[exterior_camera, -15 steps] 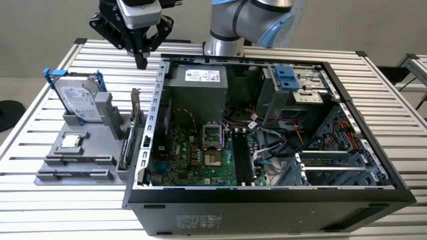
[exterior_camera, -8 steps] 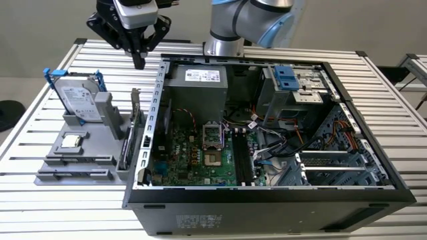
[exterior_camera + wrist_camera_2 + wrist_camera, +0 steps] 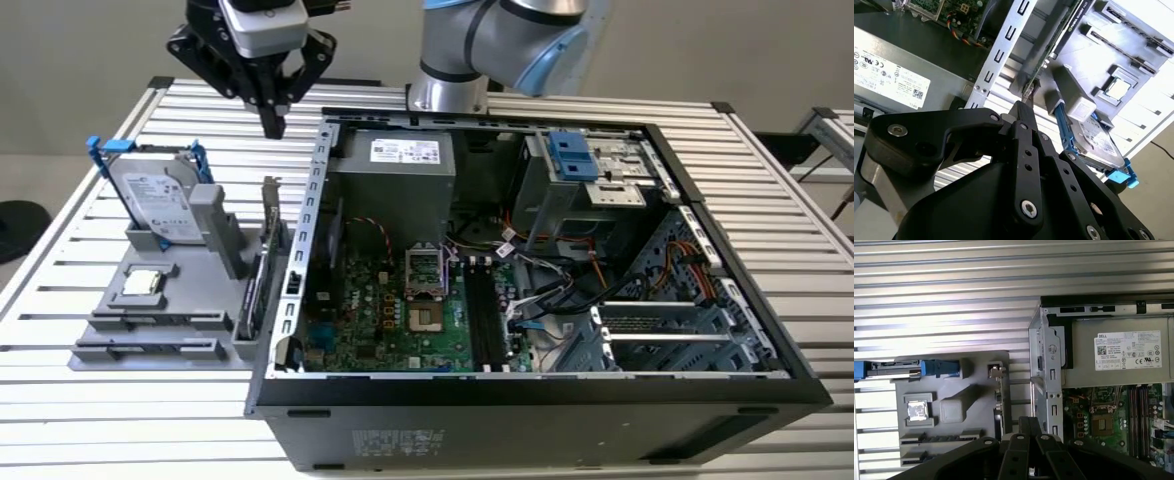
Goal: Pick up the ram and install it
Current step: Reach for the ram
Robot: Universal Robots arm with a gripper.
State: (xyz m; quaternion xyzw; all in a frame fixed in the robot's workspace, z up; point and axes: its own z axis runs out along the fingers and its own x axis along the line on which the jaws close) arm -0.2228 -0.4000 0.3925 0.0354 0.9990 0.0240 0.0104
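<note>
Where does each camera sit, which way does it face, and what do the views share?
Exterior view: off the arm, raised, looking down on the open computer case and slatted table; shows the arm and hand.
First wrist view: on the wrist, looking straight down past the hand at the grey holder.
Second wrist view: on the wrist, looking slantwise along the hand towards the hard drive.
Shared: all three show hand, hard drive and power supply.

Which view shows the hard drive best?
The exterior view: the hard drive stands upright, its labelled face showing. In the second wrist view the gripper hides part of it; the first wrist view sees it edge-on.
</note>
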